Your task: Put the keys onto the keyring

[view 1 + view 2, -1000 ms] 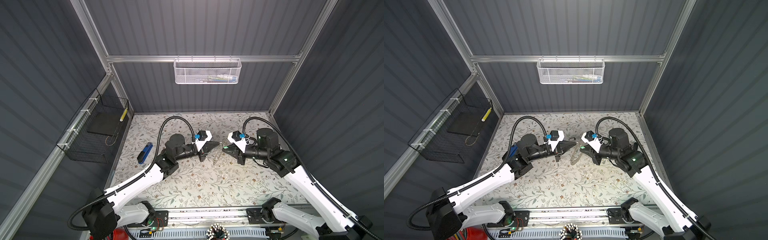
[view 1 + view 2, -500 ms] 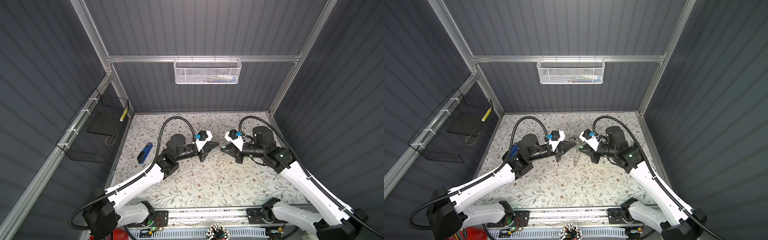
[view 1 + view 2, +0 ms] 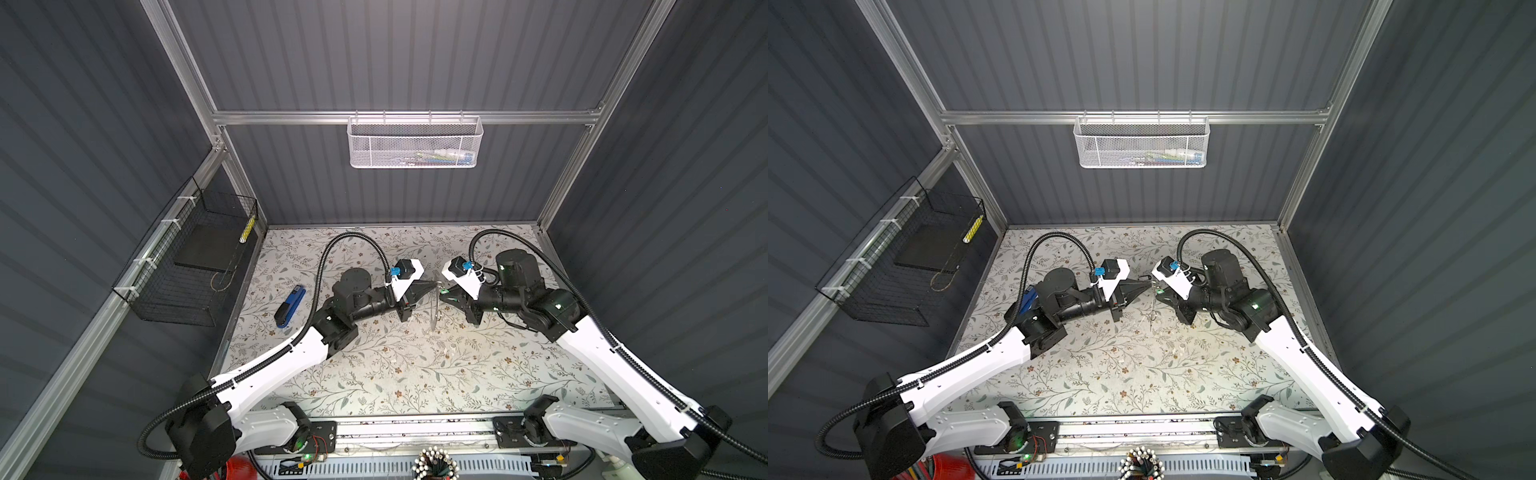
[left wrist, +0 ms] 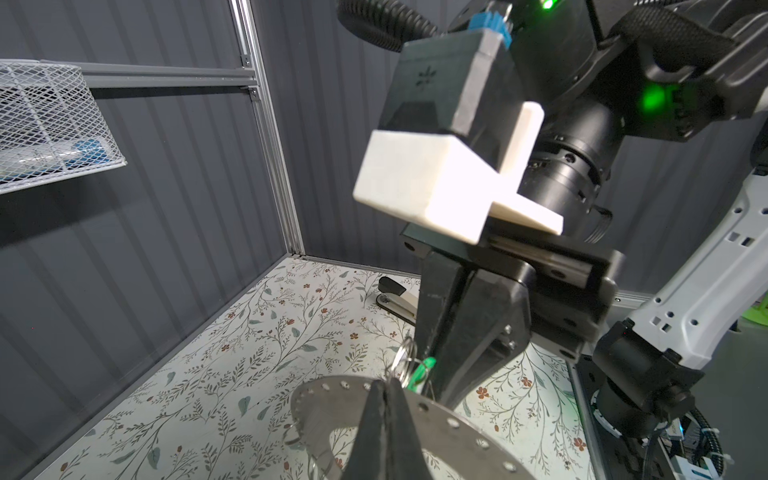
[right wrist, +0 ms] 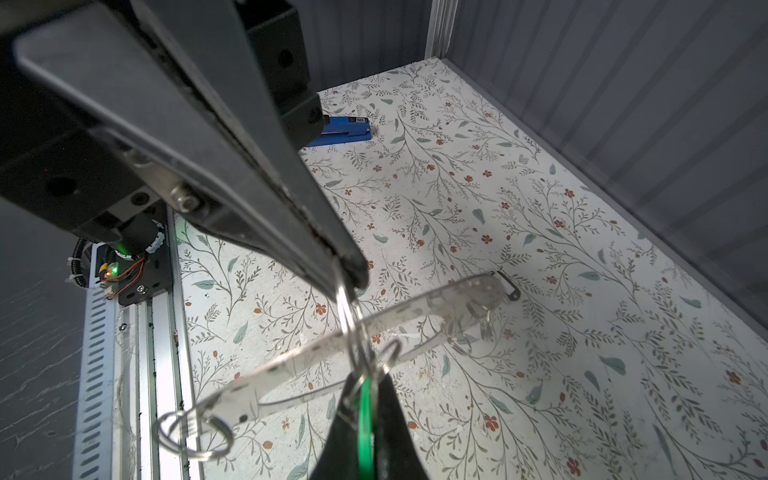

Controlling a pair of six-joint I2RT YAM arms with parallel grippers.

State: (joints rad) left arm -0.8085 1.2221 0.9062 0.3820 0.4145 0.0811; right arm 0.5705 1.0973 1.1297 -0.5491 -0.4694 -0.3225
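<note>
Top views: even overhead light. The floral tabletop (image 3: 395, 374) is bright and the dark wall panels (image 3: 104, 145) are dim. There's wide-angle bending at the edges, with the frame posts leaning outward. Soft, short shadows lie under the arms.

Left wrist view: the mid-range is sharp. White camera mount (image 4: 415, 183) nearly blown out, green LED glow (image 4: 652, 97), left gripper (image 4: 384, 390) soft, too near the lens.

Right wrist view: keyring (image 5: 415, 316) glary, smeared, half see-through. Green-tagged key (image 5: 365, 424) and right gripper (image 5: 368, 382) are out of focus; the tabletop behind is crisp.
</note>
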